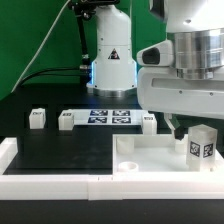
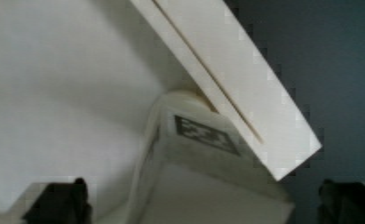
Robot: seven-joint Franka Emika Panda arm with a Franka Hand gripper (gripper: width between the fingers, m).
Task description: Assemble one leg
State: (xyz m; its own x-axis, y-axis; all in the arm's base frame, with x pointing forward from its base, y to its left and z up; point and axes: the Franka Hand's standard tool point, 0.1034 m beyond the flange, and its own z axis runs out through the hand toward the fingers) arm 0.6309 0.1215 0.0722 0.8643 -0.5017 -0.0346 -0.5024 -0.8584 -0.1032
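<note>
Leg (image 1: 201, 144) standing upright at the lower right of the exterior view, on the large white tray piece (image 1: 150, 155), right under the gripper (image 1: 183, 126). Wrist view: leg (image 2: 200, 150) between wide-spread fingers (image 2: 58, 200), neither touching. Three lookalike legs (image 1: 38, 118) sit beside the marker board (image 1: 108, 117).

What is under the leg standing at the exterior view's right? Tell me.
The leg stands upright on the large white tray-like piece, beside its raised rim. Whether a hole or peg lies beneath it cannot be seen: the leg's own body covers that spot. The gripper hangs right above it.

Four legs (image 1: 203, 146), one marker board (image 1: 108, 118).
</note>
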